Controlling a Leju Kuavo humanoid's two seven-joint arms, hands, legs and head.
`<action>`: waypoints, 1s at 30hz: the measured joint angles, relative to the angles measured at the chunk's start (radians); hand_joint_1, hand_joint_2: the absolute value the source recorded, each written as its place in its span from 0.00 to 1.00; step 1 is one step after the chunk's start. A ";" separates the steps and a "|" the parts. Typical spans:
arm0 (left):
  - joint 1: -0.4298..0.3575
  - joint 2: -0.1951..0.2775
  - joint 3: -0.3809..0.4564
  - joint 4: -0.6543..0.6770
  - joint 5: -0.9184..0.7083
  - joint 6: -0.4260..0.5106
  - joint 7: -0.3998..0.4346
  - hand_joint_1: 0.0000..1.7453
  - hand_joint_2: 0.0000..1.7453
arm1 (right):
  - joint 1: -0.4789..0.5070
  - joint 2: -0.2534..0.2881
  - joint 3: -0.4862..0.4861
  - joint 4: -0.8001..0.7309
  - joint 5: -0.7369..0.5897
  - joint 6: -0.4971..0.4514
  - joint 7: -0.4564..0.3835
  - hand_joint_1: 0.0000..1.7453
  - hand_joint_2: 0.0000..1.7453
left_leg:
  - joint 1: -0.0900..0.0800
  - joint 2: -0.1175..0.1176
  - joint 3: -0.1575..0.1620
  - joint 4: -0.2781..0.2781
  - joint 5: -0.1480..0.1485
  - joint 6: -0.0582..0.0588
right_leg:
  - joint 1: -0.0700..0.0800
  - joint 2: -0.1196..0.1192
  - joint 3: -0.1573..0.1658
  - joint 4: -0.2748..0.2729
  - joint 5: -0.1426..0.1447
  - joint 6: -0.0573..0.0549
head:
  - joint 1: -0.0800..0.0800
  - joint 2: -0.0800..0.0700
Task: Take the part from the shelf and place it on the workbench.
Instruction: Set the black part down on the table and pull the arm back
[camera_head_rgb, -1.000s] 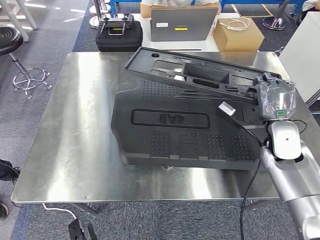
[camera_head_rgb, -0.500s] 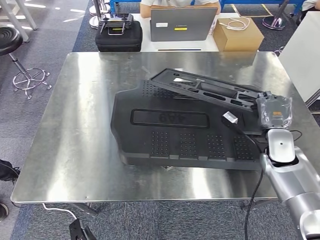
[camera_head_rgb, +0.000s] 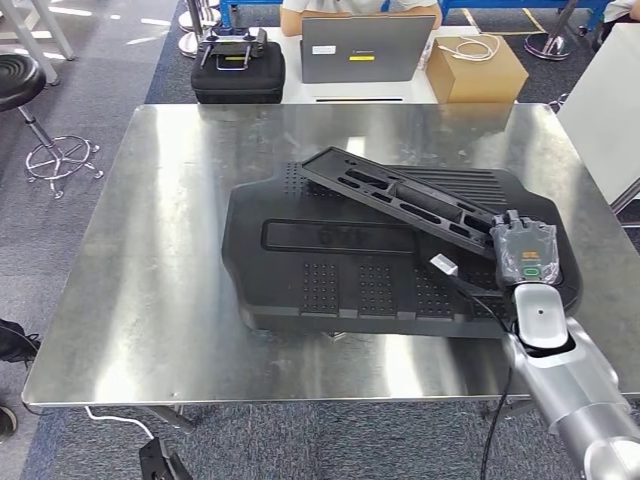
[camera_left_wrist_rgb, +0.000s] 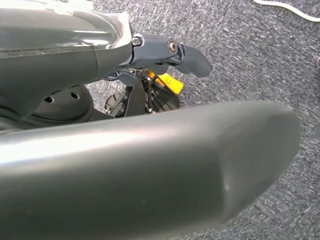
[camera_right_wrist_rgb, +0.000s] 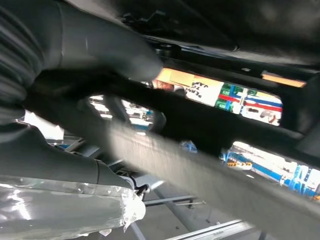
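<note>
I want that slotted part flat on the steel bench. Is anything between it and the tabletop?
Yes. The large black panel already lies on the workbench, directly under the slotted part. The part, held at its near end by the right hand, rests tilted across the panel's far edge rather than on bare steel.

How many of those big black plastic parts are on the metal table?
2. The large flat part lies on the table; the narrower slotted part rests across its far side, its near end at the right hand.
</note>
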 joint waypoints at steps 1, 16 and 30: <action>0.000 0.000 0.000 0.000 0.000 0.001 0.000 0.00 0.00 | 0.006 -0.001 -0.002 -0.007 0.000 -0.004 -0.006 0.00 0.75 | 0.000 0.000 0.000 0.000 0.000 0.000 | 0.000 0.000 0.000 0.000 0.000 0.000 | 0.000 0.000; 0.017 0.000 0.001 0.000 0.000 0.015 -0.025 0.00 0.00 | 0.181 -0.074 -0.063 -0.350 -0.050 -0.074 -0.133 0.00 0.00 | 0.000 0.000 0.000 0.000 0.000 0.000 | 0.000 0.000 0.000 0.000 0.000 0.000 | 0.000 0.000; 0.039 0.000 0.014 0.000 0.000 0.051 -0.049 0.00 0.00 | 0.487 -0.179 -0.143 -0.823 -0.063 -0.258 -0.208 0.00 0.00 | 0.000 -0.001 0.001 0.000 -0.001 0.000 | 0.000 -0.001 0.001 -0.001 0.000 0.000 | 0.000 0.000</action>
